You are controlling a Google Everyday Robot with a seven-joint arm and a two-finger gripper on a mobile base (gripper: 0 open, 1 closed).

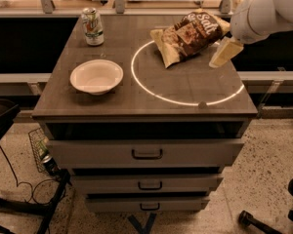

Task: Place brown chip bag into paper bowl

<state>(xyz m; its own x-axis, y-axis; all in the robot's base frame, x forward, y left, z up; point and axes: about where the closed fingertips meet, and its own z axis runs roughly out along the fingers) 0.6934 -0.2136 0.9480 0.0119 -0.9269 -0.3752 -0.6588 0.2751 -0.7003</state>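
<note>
Worktop (pixel 112 106) of dark wood grain caps a grey cabinet with three drawers (pixel 147 153) stacked below it. A ring of white light (pixel 133 72) glows on its right half, and everything else is placed from that ring.

A bulky white robot arm (pixel 268 11) reaches in from above the ring's far right side.

The brown chip bag (pixel 188 35) lies across the ring's far arc. Its lower left corner sits inside the ring and its "Salt" lettering points toward the far right, beyond the ring line. The bag rests crumpled and tilted on the worktop.

The paper bowl (pixel 96 76) stands upright and holds nothing, just outside the ring on its left. It is well apart from the bag.

The end effector (pixel 223 52), a tan wedge pointing down and to the left, hangs over the ring's far right part, just beside the bag's right end. Whether it is apart, together or touching the bag cannot be told.

A green-and-white soda can (pixel 93 27) stands upright well beyond the ring's far left, behind the bowl.
</note>
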